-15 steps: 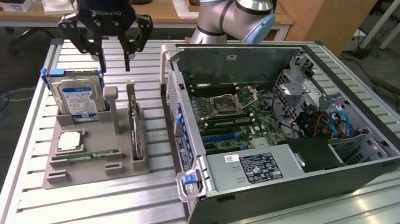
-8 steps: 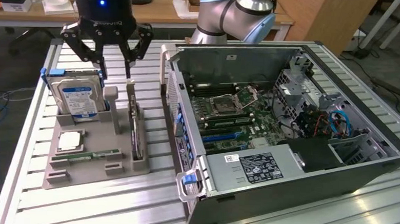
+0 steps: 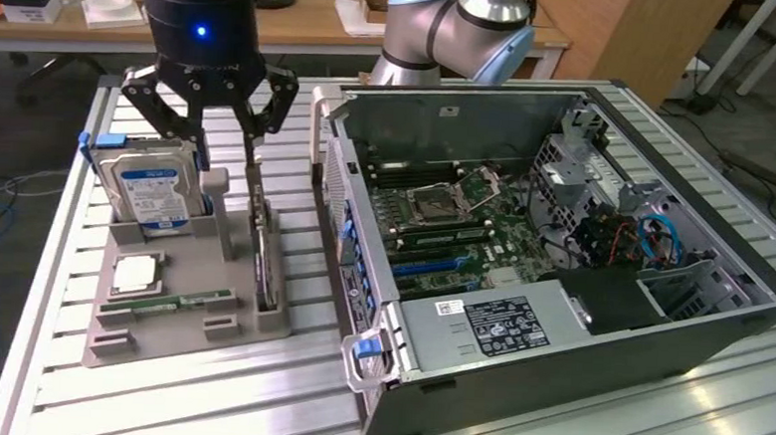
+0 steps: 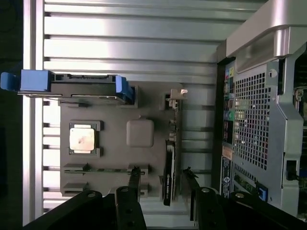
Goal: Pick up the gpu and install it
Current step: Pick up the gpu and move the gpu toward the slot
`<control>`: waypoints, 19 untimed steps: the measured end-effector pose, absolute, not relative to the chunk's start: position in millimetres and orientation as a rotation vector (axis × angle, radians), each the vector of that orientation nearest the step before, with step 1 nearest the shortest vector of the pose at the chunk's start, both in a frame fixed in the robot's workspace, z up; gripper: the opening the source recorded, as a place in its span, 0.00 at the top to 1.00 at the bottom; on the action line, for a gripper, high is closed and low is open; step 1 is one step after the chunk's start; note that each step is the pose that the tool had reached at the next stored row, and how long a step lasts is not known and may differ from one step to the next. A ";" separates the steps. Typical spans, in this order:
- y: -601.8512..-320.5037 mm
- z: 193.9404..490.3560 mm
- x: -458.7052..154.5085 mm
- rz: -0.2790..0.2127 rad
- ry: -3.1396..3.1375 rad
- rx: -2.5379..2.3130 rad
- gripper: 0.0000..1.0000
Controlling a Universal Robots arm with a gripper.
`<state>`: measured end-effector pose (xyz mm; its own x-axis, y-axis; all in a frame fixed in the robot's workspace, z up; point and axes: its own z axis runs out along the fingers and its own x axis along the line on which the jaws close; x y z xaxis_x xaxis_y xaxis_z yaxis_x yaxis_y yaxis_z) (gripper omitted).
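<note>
fingers: spread wide, gripping nothing | gpu: stood on edge in gray holder's slot, below and between the fingers, top edge free for gripping | computer case: beside, lay open

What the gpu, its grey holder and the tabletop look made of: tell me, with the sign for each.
The gpu: dark matte circuit board with a paler, likely metal bracket at one end; it stands edge-on, so little else shows.
The grey holder: probably plastic; uniform dull grey, shaped pockets, no glare.
The tabletop: looks like aluminium; silvery grooved slats with bright reflections.
</note>
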<state>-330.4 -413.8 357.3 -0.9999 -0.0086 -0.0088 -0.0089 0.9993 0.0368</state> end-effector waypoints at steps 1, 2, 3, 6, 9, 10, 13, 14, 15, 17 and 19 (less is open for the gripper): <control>-414.0 355.5 -330.4 0.058 3.132 -0.014 0.53; -414.2 354.2 -330.2 0.058 3.133 -0.014 0.53; -414.3 352.9 -329.7 0.058 3.132 -0.014 0.53; -414.6 349.8 -326.6 0.058 3.132 -0.014 0.53; -415.2 346.7 -324.0 0.058 3.132 -0.014 0.53; -415.4 345.6 -323.5 0.058 3.132 -0.014 0.53; -416.5 342.1 -322.7 0.058 3.132 -0.014 0.53; -416.9 341.0 -322.5 0.058 3.133 -0.014 0.53; -417.3 339.9 -322.3 0.058 3.132 -0.014 0.53; -418.0 337.7 -322.0 0.058 3.132 -0.014 0.53; -419.4 335.3 -321.7 0.058 3.132 -0.014 0.53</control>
<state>-321.7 -419.4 335.3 -0.9999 -0.0085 -0.0088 -0.0088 0.9993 0.0367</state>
